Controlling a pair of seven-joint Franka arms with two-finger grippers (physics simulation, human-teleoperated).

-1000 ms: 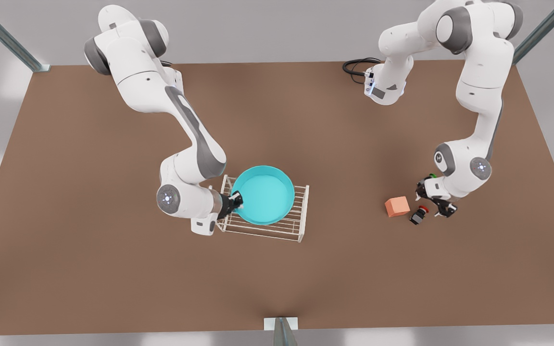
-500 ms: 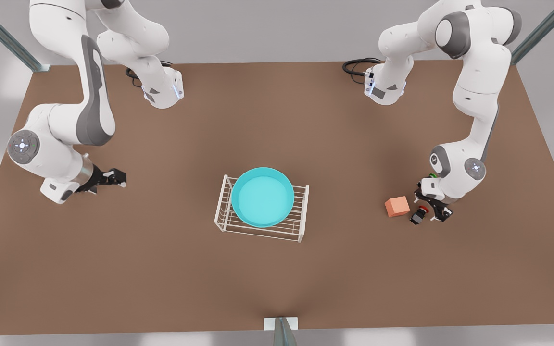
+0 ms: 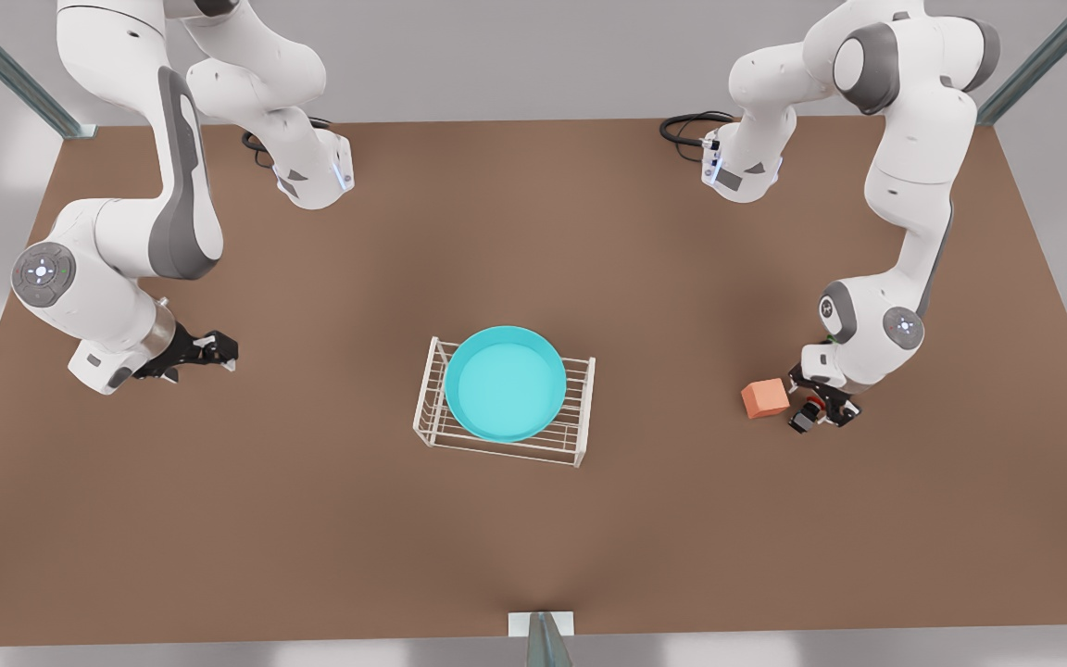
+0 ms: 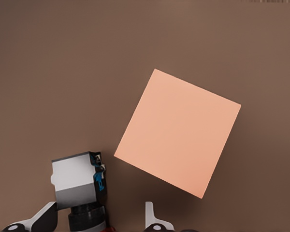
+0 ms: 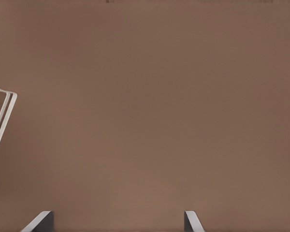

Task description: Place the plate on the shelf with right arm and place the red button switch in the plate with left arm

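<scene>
Red button switch (image 3: pixel 805 417) lying sideways between left hand (image 3: pixel 821 411) fingers

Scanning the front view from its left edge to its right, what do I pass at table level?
Right hand, open → shelf carrying the plate → orange cube → left hand, open around the red button switch.

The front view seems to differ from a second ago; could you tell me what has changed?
The right gripper let go of the plate and drew back to the front view's left, open. The left gripper came down around the red button switch, not visibly shut. The plate stayed on the shelf; the orange cube did not move.
</scene>
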